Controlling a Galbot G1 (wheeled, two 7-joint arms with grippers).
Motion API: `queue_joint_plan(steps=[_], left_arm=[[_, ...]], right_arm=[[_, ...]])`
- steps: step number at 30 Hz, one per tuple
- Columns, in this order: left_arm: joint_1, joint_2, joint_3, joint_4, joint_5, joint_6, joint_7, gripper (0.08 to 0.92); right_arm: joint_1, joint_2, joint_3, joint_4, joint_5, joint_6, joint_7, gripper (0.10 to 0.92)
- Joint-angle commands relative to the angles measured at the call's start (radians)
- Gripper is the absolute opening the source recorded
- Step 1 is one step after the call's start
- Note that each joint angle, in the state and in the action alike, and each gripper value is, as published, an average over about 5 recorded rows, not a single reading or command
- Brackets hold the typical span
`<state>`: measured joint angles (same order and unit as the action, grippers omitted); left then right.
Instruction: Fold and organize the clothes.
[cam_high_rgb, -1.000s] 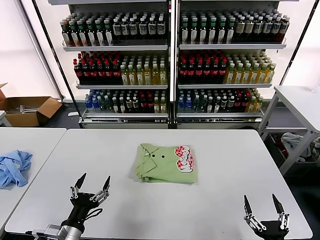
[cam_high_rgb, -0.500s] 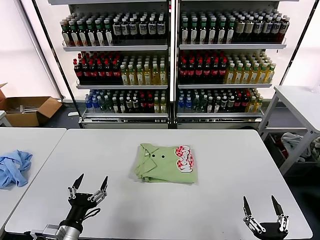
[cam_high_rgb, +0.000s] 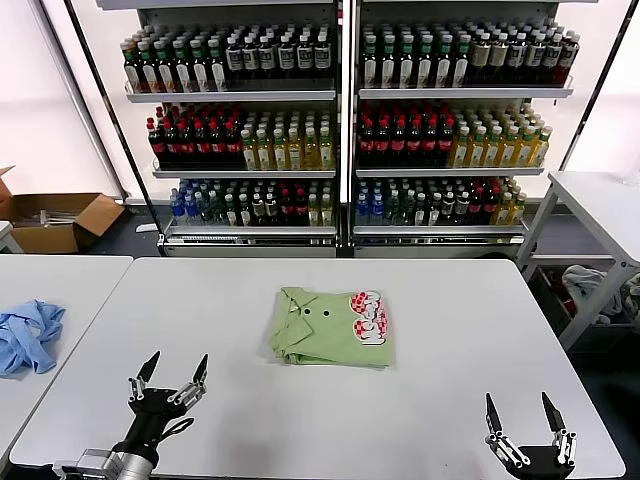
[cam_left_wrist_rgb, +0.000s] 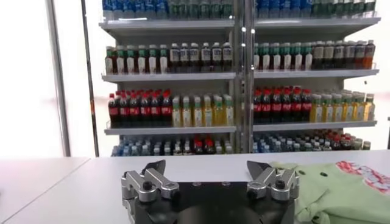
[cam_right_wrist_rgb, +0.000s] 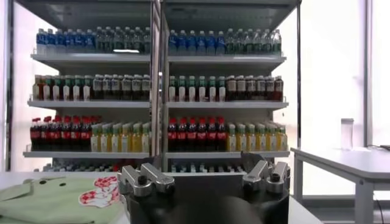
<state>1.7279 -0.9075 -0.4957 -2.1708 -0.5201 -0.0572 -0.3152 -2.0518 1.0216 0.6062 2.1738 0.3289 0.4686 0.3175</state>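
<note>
The light green T-shirt lies folded into a neat rectangle on the middle of the white table, with its red-and-white checkered print facing up at the right end. My left gripper is open and empty, raised well above the table's front left. My right gripper is open and empty at the front right. Both are well clear of the shirt. The shirt also shows in the left wrist view and in the right wrist view.
A crumpled light blue garment lies on a second table at the left. Shelves of bottled drinks stand behind the table. A cardboard box sits on the floor at the far left. Another table stands at the right.
Both grippers have barely moved. The shirt has not moved.
</note>
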Motion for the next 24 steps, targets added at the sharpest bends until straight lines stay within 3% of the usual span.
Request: queue_joint_plan(steps=[1, 24], left_arm=[[0.006, -0.003, -0.009, -0.003, -0.023, 0.003, 0.000, 0.823], [0.005, -0.005, -0.005, -0.001, -0.010, -0.002, 0.000, 0.823]], right_arm=[[-0.002, 0.001, -0.002, 0.003, 0.001, 0.000, -0.001, 0.823], [-0.002, 0.000, -0.006, 0.001, -0.002, -0.002, -0.004, 0.823]])
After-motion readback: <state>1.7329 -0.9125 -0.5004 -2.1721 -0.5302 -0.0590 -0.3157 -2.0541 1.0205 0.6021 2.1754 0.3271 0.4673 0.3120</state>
